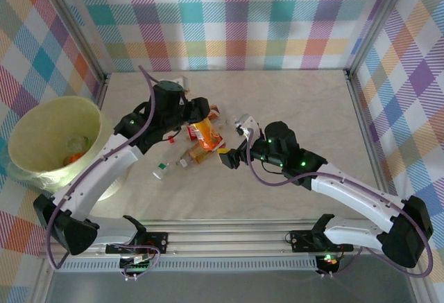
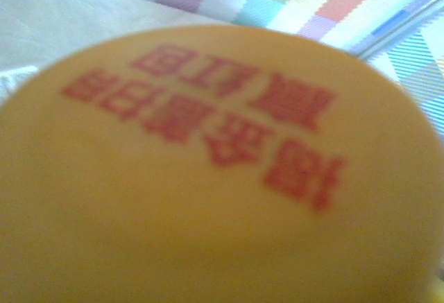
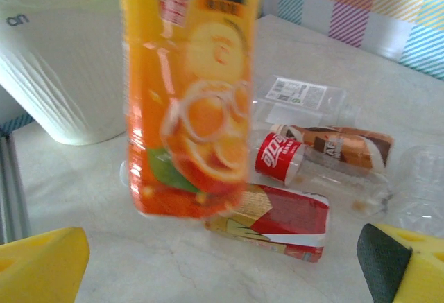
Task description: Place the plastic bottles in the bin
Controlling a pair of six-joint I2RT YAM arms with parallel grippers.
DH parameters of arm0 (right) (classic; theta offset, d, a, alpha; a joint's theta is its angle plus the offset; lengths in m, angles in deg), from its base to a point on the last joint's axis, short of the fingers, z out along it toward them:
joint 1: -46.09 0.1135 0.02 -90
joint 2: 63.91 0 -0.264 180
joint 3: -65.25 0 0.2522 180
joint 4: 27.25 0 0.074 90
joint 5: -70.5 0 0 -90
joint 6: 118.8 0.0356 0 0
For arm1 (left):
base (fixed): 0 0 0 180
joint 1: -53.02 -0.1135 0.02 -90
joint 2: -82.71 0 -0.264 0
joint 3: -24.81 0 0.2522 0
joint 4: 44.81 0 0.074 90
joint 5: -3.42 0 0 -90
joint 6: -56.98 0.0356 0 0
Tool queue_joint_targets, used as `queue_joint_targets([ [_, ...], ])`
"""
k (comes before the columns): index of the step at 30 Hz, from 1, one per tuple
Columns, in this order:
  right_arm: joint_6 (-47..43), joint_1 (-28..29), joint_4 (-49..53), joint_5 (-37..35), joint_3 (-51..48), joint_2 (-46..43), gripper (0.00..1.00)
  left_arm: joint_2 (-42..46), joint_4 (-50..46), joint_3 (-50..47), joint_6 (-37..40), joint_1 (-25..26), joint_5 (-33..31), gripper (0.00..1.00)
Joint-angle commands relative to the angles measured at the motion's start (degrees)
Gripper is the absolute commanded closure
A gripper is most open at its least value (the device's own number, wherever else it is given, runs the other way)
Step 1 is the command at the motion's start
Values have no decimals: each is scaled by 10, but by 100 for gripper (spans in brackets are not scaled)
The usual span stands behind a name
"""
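The left gripper (image 1: 201,114) has the orange bottle (image 1: 206,133) by its upper end, I think; its own camera is so close to the cap that the fingers can't be made out. The bottle hangs clear of the table (image 1: 298,102), near the middle, over the loose pile. Just right of it, the right gripper (image 1: 236,142) stands with its jaws wide apart and nothing between them. The bin (image 1: 31,119) sits at the far left edge, well apart from the bottle, with something orange lying in its bottom. Below the hanging bottle lie a red bottle (image 3: 277,223), a brown bottle (image 3: 347,147) and a clear bottle (image 3: 298,95).

For a clean carry, I'd raise it first so the dangling end clears the rim. Then swing left slowly so it doesn't sway loose, and let go only over the bin's middle. The right arm should keep off the pile meanwhile.
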Motion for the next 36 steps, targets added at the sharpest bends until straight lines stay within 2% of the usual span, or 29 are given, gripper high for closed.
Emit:
queue_joint_targets([
  [1, -10, 0, -3, -43, 5, -13, 0, 51, -41, 34, 16, -12, -58, 42],
  [6, -8, 0, 2, -77, 8, -7, 0, 109, -74, 42, 13, -33, -104, 42],
  [16, -3, 0, 15, -98, 28, 23, 0, 175, -166, 133, 63, -46, -225, 42],
  [24, 0, 0, 20, -98, 37, 36, 0, 151, -234, 219, 114, -59, -407, 45],
  [28, 4, 0, 23, -101, 36, 36, 0, 143, -224, 231, 142, -76, -463, 44],
  [32, 8, 0, 28, -103, 34, 35, 0, 138, -223, 240, 174, -110, -512, 43],
  [36, 7, 0, 31, -105, 31, 33, 0, 135, -223, 240, 192, -186, -480, 43],
])
